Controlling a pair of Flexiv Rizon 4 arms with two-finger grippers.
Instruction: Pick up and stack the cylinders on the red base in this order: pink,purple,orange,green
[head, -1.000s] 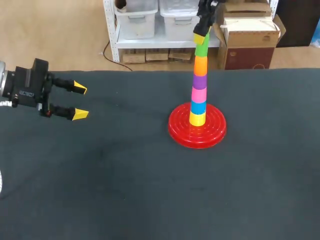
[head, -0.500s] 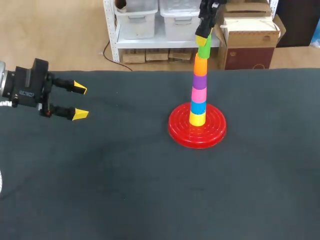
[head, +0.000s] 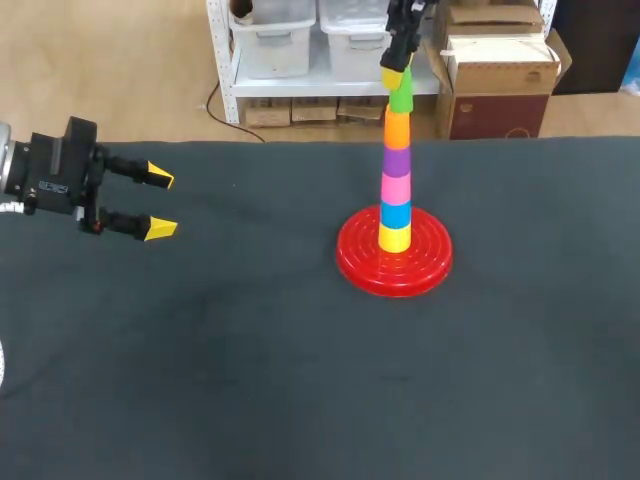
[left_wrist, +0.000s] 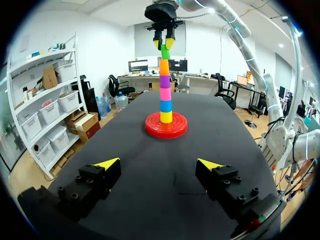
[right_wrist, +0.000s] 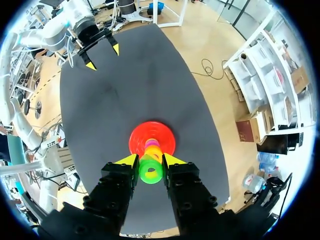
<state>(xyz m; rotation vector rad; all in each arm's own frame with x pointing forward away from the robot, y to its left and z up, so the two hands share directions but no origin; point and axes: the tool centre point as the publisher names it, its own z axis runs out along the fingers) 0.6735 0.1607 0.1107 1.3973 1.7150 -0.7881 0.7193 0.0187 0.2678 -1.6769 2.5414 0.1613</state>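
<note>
The right end effector is gripping the green cylinder atop the orange cylinder, high above the red base. Seating it well probably calls for centring it squarely and releasing gently. The left end effector is hovering wide open, well apart.

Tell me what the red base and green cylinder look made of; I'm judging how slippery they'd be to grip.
Red base: probably moulded plastic, glossy, judging by highlights on its concentric ridges. Green cylinder, between the right gripper's fingers: likely the same hard plastic, smooth, with even bright colour and a slight sheen.
</note>
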